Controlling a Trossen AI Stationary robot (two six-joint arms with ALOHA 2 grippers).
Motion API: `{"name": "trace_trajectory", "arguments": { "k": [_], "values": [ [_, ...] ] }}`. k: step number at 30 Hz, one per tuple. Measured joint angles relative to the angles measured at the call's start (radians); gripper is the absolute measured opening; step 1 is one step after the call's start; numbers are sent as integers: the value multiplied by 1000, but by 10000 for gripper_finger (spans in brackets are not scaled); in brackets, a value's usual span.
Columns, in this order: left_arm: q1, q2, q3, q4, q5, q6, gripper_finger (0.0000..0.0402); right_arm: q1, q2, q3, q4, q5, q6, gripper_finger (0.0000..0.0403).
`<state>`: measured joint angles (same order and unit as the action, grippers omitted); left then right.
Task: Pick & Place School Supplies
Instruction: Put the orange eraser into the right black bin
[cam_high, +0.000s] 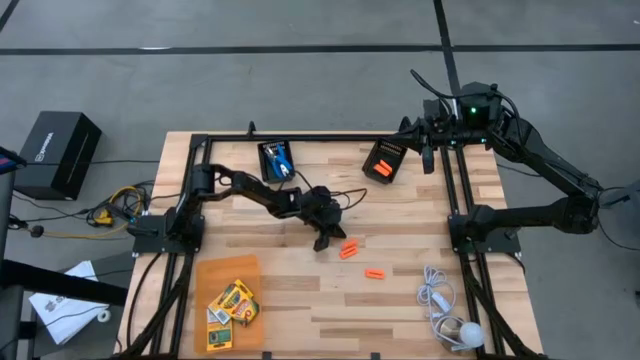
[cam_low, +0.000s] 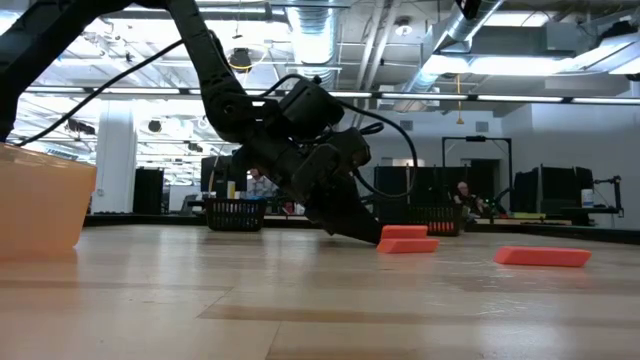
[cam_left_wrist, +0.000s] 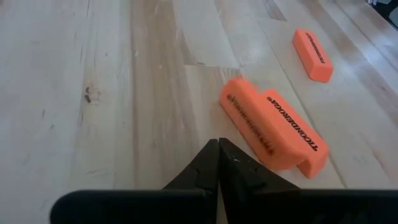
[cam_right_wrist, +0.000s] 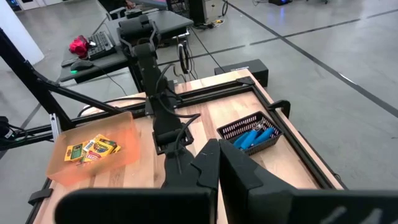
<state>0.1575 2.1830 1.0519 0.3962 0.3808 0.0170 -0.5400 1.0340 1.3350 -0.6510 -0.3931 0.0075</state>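
Two stubby orange pieces (cam_left_wrist: 273, 134) lie side by side on the table, and a third orange piece (cam_left_wrist: 313, 54) lies apart, nearer the right edge. My left gripper (cam_left_wrist: 217, 144) is shut, low at mid-table (cam_high: 322, 243), slanting down with its tips right beside the pair (cam_low: 405, 240). Yellow-and-green crayon boxes (cam_high: 232, 303) lie in an orange tray (cam_high: 205, 270) near the table's near-left corner. The blue-handled scissors (cam_high: 280, 160) sit in a black mesh bin at the far edge. My right gripper (cam_right_wrist: 217, 152) is shut and waits over the far right (cam_high: 427, 160). My left gripper has its shut fingertips (cam_left_wrist: 233, 163) down at the table surface by the left end of the orange pair (cam_left_wrist: 249, 140), coming slanting from above and from the table's left. Whether the tips touch the piece, I cannot tell. One piece is tilted, leaning on the other.
A second black mesh bin (cam_high: 385, 160) at the far edge holds more orange pieces. A white cord with a round bulb (cam_high: 447, 312) lies near the near-right corner. Black frame rails (cam_high: 456, 200) run along the table's sides. Bare wood lies between the tray and the orange pieces.
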Motion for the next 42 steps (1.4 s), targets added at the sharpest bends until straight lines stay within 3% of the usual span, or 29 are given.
{"name": "trace_trajectory", "arguments": {
  "k": [10, 14, 20, 25, 33, 42],
  "values": [
    [29, -51, -2, -9, -33, -67, 2, 0, 0, 0, 17, 17, -21, 0],
    [27, -150, -4, -87, -90, -83, 1, 0, 0, 0, 91, 27, -31, 0],
    [1, -323, 47, -329, -112, -59, 4, 0, 0, 62, 133, 79, -35, 0],
    [15, -431, 93, -375, -133, -168, 43, -28, 2, 105, 128, 85, -25, 11],
    [29, -472, 92, -385, -164, -365, 134, -71, -1, 129, 118, 82, -21, 77],
    [61, -578, 93, -456, -198, -342, 154, -66, 21, 128, -227, -24, -125, 123]
  ]
}}
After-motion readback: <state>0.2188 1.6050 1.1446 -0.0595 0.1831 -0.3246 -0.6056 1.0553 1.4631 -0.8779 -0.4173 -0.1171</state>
